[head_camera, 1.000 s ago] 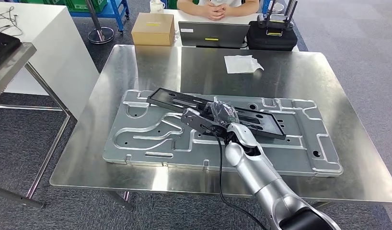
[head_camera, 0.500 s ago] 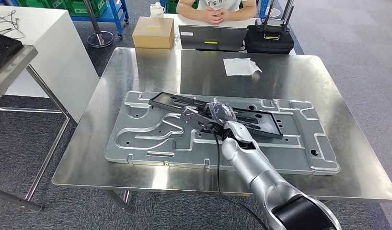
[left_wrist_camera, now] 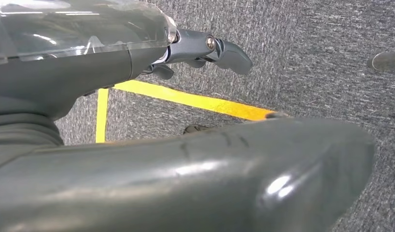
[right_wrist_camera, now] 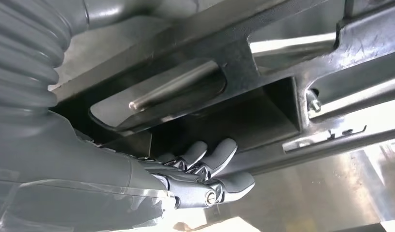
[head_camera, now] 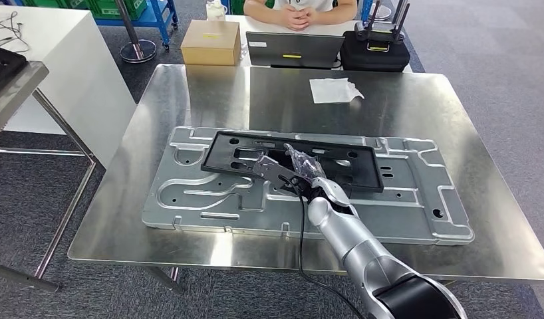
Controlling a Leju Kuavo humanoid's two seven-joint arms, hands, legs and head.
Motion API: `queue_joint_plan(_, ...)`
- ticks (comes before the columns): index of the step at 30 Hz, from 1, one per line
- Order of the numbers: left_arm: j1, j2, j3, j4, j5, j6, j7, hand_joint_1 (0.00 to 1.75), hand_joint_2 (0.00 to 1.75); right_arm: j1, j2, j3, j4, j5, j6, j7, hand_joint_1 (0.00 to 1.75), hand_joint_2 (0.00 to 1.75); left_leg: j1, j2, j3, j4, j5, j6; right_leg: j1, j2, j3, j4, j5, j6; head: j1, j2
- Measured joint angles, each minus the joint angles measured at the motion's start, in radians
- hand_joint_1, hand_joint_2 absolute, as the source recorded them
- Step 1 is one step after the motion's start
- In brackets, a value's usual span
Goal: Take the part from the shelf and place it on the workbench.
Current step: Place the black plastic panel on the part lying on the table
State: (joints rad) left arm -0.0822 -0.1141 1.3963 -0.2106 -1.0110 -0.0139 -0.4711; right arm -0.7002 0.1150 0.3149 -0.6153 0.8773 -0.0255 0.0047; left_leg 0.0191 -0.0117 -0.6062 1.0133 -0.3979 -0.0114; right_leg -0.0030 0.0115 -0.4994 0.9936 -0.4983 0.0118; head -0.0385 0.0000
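The black frame-shaped part (head_camera: pixel 366 166) lies flat on the grey stamped metal plate (head_camera: pixel 189 193) on the steel workbench (head_camera: pixel 402 106). My right hand (head_camera: pixel 297 165) is at the part's near edge, around its middle. In the right wrist view the dark fingers (right_wrist_camera: pixel 210 159) reach through an opening in the part (right_wrist_camera: pixel 263 67) and curl under its bar, with the thumb on the other side, and the hand is letting go of it. My left hand (left_wrist_camera: pixel 137 145) hangs over grey carpet with its fingers (left_wrist_camera: pixel 219 48) spread and nothing in it.
A white cloth (head_camera: pixel 334 90) lies at the back of the workbench. Behind it are a cardboard box (head_camera: pixel 211 42), a laptop (head_camera: pixel 294 50), a black case (head_camera: pixel 376 53) and a seated person (head_camera: pixel 299 10). The metal shelf (head_camera: pixel 10 80) stands at the left.
The black part has turned from a slanted, tilted pose to lie flat and square on the plate. My right hand has sunk with it and is now letting go of it.
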Motion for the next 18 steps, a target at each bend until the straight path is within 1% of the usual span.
queue_joint_plan(7, 0.001, 0.0, 0.0, 0.0, -0.014, -0.014, 0.0, 0.0, 0.0, 0.014, 0.0, -0.044, -0.013, 0.021, 0.005, -0.003, 0.0, 1.75, 0.0, 0.0, 0.0, -0.001, -0.002, -0.002, 0.0, 0.0, 0.0, 0.0, -0.002, -0.003, 0.0, 0.0)
queue_joint_plan(13, 0.001, 0.002, 0.0, 0.0, -0.015, -0.016, 0.0, 0.0, 0.0, 0.03, -0.001, -0.061, -0.035, 0.026, 0.004, -0.012, 0.0, 1.75, 0.0, 0.0, 0.0, -0.002, -0.002, -0.004, 0.001, 0.0, 0.0, 0.0, -0.003, -0.004, 0.0, 0.0)
queue_joint_plan(16, 0.001, 0.002, 0.0, 0.0, -0.014, -0.016, 0.0, 0.0, 0.0, 0.05, -0.001, -0.066, -0.069, 0.025, 0.0, -0.027, 0.0, 1.75, 0.001, 0.0, 0.0, -0.002, -0.002, -0.004, 0.001, 0.0, -0.001, 0.0, -0.004, -0.004, 0.0, 0.0)
queue_joint_plan(18, 0.002, 0.002, 0.0, 0.0, -0.013, -0.016, 0.0, 0.0, 0.0, 0.08, -0.002, -0.068, -0.124, 0.019, -0.008, -0.042, 0.0, 1.75, 0.001, 0.0, 0.0, -0.002, -0.002, -0.004, 0.001, 0.0, -0.001, 0.0, -0.004, -0.004, 0.0, 0.0)
